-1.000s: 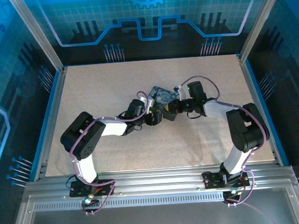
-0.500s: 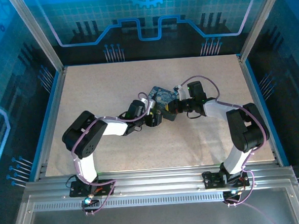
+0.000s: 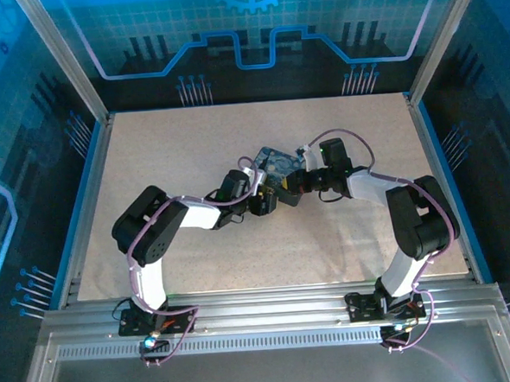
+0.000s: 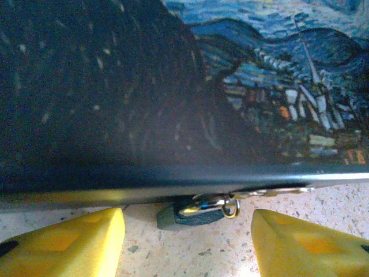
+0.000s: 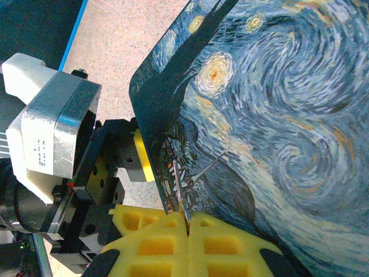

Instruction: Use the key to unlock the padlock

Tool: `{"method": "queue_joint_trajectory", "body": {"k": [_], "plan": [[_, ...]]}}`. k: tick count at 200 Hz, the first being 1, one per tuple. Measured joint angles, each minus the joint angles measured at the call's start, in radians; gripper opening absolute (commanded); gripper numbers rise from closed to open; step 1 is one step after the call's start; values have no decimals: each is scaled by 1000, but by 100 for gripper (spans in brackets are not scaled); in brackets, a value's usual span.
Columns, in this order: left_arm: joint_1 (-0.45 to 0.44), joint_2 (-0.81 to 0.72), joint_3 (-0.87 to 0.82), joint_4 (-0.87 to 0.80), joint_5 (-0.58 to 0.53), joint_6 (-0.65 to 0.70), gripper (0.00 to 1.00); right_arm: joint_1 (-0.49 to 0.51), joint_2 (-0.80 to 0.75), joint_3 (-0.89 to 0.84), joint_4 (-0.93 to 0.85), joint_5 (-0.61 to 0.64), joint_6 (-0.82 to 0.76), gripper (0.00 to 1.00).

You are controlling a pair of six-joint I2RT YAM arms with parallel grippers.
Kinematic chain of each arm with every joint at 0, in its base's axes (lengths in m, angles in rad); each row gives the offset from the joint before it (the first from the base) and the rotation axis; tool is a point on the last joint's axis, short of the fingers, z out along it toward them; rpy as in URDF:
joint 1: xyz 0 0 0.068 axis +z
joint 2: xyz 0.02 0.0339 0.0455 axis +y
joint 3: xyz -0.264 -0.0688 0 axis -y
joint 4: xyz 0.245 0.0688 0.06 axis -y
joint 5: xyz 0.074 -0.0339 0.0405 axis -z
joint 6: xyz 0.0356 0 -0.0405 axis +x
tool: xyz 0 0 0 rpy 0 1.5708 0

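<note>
Arms bent inward mid-frame, left gripper (image 4: 187,239) gaped astride the padlock (image 4: 193,212) below the starry-night tin (image 4: 144,92), right gripper (image 5: 187,224) clamped the key (image 5: 180,187), housing label (image 5: 43,151) too small to read.

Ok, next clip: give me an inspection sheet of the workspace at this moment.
Surface: speckled beige table.
Job's things: padlock sits at the edge of the starry-night tin; key points at the tin's printed face.
Clutter: nothing seen.
Grippers: left gripper jaws open, one either side of the padlock, not touching it; right gripper jaws shut on the key.
Cables: purple cables run along both arms.
Surroundings: blue-lit panel walls; aluminium rails at the near edge.
</note>
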Motion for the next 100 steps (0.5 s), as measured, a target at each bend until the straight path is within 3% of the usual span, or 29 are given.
{"method": "queue_joint_trajectory", "body": {"k": [100], "plan": [[-2,34,34,0,-6,-1,46,6,0,0,4,8,0,0]]}}
